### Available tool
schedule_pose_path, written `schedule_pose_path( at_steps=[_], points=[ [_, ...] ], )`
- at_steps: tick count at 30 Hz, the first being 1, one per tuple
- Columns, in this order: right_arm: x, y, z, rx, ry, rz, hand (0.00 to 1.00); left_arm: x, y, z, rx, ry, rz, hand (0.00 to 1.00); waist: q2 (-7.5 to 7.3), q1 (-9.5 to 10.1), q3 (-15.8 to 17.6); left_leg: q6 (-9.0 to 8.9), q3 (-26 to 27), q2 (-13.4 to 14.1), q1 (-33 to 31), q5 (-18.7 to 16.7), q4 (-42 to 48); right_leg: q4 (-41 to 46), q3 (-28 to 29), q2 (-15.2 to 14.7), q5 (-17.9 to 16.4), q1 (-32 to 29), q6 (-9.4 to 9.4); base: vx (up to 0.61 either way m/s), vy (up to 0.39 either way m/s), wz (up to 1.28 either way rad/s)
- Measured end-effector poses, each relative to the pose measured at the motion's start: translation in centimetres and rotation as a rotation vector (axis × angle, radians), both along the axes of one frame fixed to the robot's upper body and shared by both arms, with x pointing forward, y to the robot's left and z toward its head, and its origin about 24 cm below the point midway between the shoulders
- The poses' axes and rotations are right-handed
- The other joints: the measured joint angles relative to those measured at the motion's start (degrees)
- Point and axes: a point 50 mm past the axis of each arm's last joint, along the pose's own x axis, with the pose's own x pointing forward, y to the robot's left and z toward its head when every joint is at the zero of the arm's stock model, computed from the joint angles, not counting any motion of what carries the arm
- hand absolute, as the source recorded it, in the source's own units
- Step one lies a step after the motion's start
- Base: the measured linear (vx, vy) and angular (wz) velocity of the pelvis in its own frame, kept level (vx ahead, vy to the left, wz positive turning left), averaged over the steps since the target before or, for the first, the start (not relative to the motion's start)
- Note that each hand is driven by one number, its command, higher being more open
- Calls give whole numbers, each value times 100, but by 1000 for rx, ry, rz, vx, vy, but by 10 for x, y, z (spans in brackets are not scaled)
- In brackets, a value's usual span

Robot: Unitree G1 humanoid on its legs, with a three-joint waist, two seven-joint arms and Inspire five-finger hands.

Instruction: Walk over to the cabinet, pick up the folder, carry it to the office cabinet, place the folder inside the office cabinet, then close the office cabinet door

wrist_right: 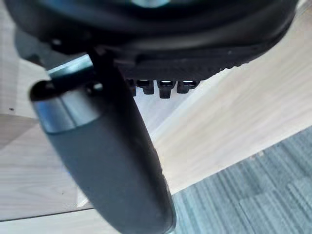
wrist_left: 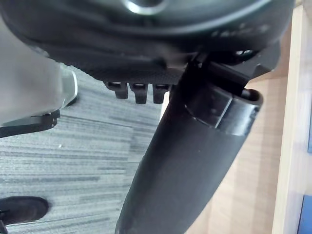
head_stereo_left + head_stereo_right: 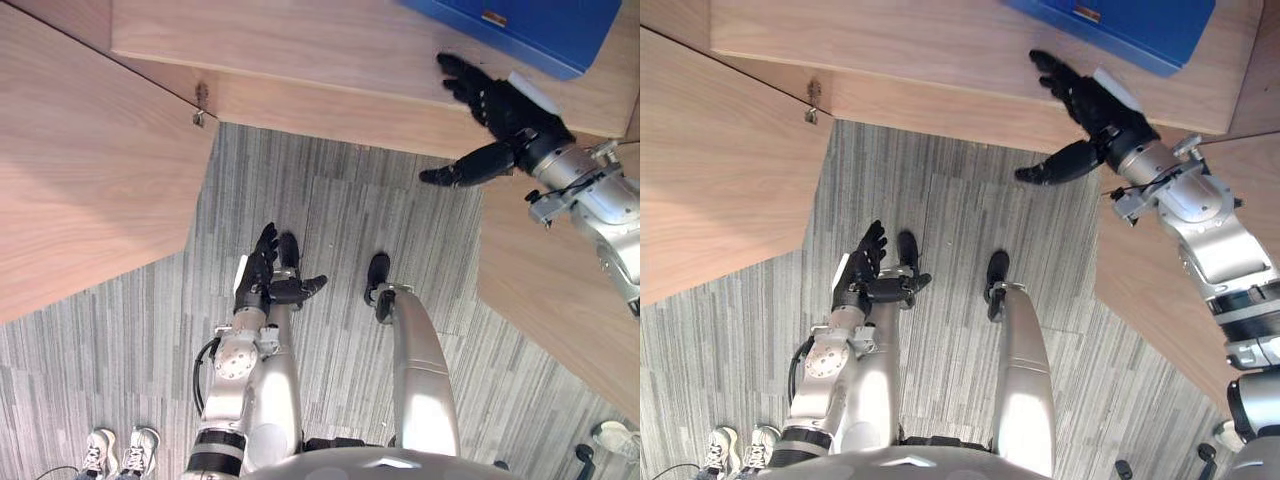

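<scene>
Left door panel [image 3: 90, 170]: swung open, one hinge [image 3: 200, 105] at its inner corner. 
Pair of white shoes [image 3: 120, 450]: a person stands on the grey carpet [image 3: 330, 200], low at your left.

Left hand [image 3: 258, 282]: you have it hanging low over the carpet. The fingers are straight and released, the thumb juts sideways, and it grasps nothing.

Shelf [image 3: 300, 45]: one pale wood board running across the cabinet.

Right hand [image 3: 505, 108]: you have it raised on an outstretched arm, fingers straight and spread over the shelf's front edge. The thumb points out over the carpet; nothing is grasped.

Folder [image 3: 540, 30]: count one. It is blue and lies flat on the shelf, with a small orange label on its face. It sits just beyond the right fingertips and apart from them.

Right door panel [image 3: 545, 270]: open, beneath the right arm. Door panels counted: two.
</scene>
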Motion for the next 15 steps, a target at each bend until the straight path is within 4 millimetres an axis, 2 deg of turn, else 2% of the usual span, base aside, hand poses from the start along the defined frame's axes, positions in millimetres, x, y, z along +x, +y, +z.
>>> schedule_pose_path(
  at_steps=[3,4,6,9,13,14,15],
  points=[
    [-8,21,-9,271,-69,51,100,0,0,-2,-2,9,18,100,0,0,0,9,10,-7,-2,-8,3,-18,-4,-13,0,5,0,34,37,0],
    [-9,24,-7,330,-98,47,100,0,0,-2,-4,9,23,100,0,-8,0,13,16,-9,-2,-10,6,-18,-2,-16,0,5,0,0,0,0],
    [-17,25,8,494,-227,1,100,1,0,-1,-12,5,42,100,2,-1,-1,25,21,-15,-2,-17,30,-13,-6,-28,1,17,2,19,34,1],
    [-32,17,30,530,-473,-144,100,2,5,0,-32,1,108,100,10,1,-5,55,12,-16,-1,-48,91,-6,-24,-40,-7,53,16,14,39,2],
    [-41,15,40,426,-634,-274,100,1,14,0,-27,-1,157,100,22,-20,-12,70,24,-30,-1,-68,91,-3,-14,-54,-11,54,28,14,38,-1],
    [-41,15,40,378,-657,-307,0,1,15,1,-26,-2,167,100,31,-18,-16,70,29,-33,-3,-68,85,-6,-12,-57,-12,49,29,31,25,0],
    [-40,17,39,337,-675,-327,0,1,16,1,-25,-1,173,100,39,-16,-20,70,34,-33,-10,-68,83,-9,-10,-59,-12,38,29,42,21,0]
  ],
)
